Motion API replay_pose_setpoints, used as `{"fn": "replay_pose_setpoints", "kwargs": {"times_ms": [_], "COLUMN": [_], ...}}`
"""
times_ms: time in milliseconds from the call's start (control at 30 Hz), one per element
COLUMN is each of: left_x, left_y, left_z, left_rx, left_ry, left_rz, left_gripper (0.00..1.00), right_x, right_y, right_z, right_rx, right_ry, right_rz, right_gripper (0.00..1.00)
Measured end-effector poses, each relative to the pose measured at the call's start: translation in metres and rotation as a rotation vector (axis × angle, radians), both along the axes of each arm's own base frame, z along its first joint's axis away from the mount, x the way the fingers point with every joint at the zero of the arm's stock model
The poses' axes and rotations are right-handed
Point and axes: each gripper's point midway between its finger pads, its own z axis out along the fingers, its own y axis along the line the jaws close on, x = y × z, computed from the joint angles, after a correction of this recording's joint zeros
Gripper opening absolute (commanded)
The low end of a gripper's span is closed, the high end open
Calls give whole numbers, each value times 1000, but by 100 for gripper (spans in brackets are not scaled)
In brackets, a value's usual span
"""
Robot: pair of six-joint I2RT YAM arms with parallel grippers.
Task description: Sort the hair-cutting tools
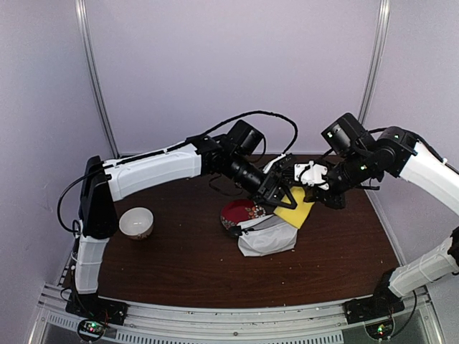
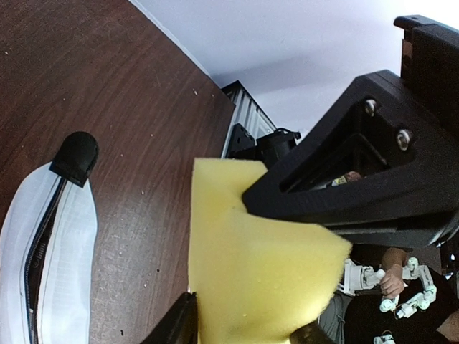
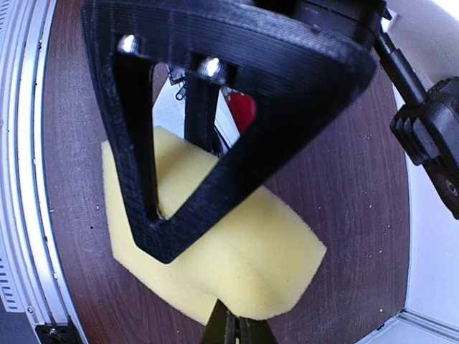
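None of the hair-cutting tools (scissors, clipper, attachment block) shows in any view. Both grippers meet above the table's middle at a yellow sponge [image 1: 295, 213]. My left gripper [image 1: 283, 197] is part open at the sponge [image 2: 258, 272], its fingers at the sponge's two sides in the left wrist view [image 2: 244, 330]. My right gripper [image 1: 315, 190] pinches the sponge's [image 3: 265, 265] opposite edge, its fingers close together in the right wrist view [image 3: 237, 331]. The sponge hangs above the brown table [image 1: 179, 265].
A white zip pouch [image 1: 267, 235] lies under the grippers, also in the left wrist view [image 2: 50, 251]. A red patterned plate [image 1: 240, 211] sits partly under the pouch. A white bowl [image 1: 136, 222] stands at the left. A metal rail [image 1: 215, 315] runs along the near edge.
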Motion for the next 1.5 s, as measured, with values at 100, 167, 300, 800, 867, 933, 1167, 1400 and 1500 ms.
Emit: {"fn": "replay_pose_setpoints", "kwargs": {"times_ms": [100, 167, 300, 800, 867, 933, 1167, 1400, 1500], "left_x": [-2, -2, -3, -3, -2, -1, 19, 44, 45], "left_y": [-1, -1, -2, -3, -3, -3, 13, 53, 57], "left_z": [2, 3, 6, 1, 0, -1, -22, -24, -27], "left_rx": [-10, -17, -30, -23, -20, -16, 67, 188, 226], "left_ry": [6, 8, 11, 16, 15, 2, -137, -415, -505], "left_rz": [-11, -17, -23, -24, -21, -17, 36, 87, 81], "left_gripper": [39, 37, 31, 8, 4, 2, 0, 0, 0], "right_x": [0, 0, 1, 3, 3, 4, 6, 35, 43], "right_y": [0, 0, 2, 3, 3, 2, -20, -55, -48], "right_z": [0, 0, 1, -3, -3, -2, 7, -32, -69], "right_rx": [0, -1, 0, -6, -8, -11, 92, 322, 368], "right_ry": [0, 2, 2, 14, 12, 7, 0, 222, 412], "right_rz": [0, 1, 1, -7, -8, -17, -84, -368, -417], "right_gripper": [1, 2, 2, 17, 23, 29, 53, 44, 43]}}
